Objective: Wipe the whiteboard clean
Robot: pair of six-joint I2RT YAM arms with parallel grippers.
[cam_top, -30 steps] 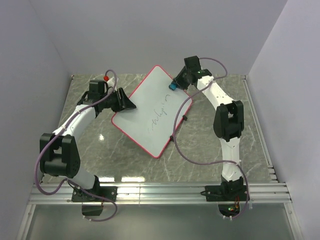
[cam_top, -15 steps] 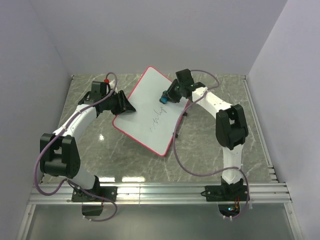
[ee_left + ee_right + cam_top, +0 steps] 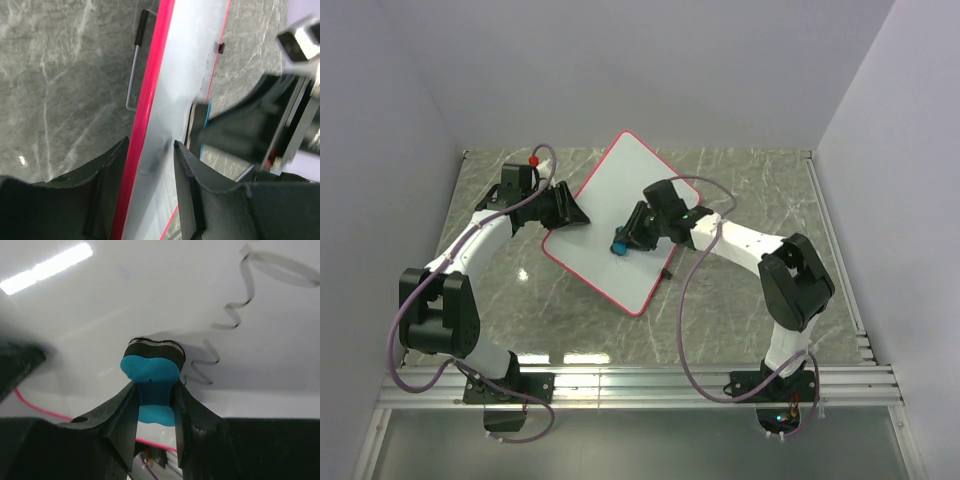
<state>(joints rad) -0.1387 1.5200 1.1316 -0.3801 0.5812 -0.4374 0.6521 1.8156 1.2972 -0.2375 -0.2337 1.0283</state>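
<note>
Over the counter [image 3: 720,290], the whiteboard [image 3: 605,195] is tilting, its rim pinched by the left claw [image 3: 572,212]; the right claw [image 3: 625,238] is pressing its clamped blue eraser [image 3: 617,246] on it. Hard pushing is probably risking a slip.

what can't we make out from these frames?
- Top view: any writing on the whiteboard is too small to see, and the right gripper covers part of it.
- Right wrist view: the eraser hides its own contact face; the squiggle is blurred and unreadable.
- Left wrist view: the eraser is mostly hidden behind the blurred right arm.
</note>
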